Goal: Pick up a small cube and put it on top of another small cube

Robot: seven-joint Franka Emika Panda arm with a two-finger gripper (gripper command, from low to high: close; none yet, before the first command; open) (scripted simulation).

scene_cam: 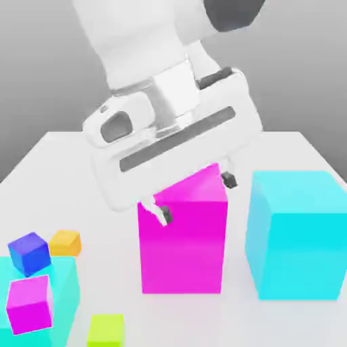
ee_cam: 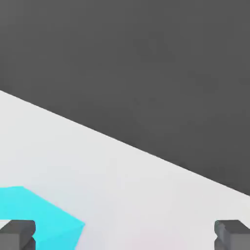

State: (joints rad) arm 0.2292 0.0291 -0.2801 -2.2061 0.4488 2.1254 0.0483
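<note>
The small lime-green cube point(scene_cam: 105, 330) rests on the white table at the front edge of the exterior view, left of centre. A small orange cube point(scene_cam: 65, 242) lies further back on the left. My gripper point(scene_cam: 196, 197) hangs in front of the tall magenta block point(scene_cam: 181, 237), well away from both small cubes. Its two dark fingertips point(scene_cam: 165, 215) stand wide apart, open, with nothing between them. In the hand view the gripper point(ee_cam: 125, 237) shows its pads point(ee_cam: 17, 234) spread at the frame's corners with a cyan block by the left one.
A large cyan block point(scene_cam: 295, 234) stands on the exterior view's right, close to the magenta one. At the left, a blue cube point(scene_cam: 29, 252) sits on a low cyan block point(scene_cam: 64, 281), with a magenta cube point(scene_cam: 29, 303) in front. A cyan block's top point(ee_cam: 39, 215) appears in the hand view.
</note>
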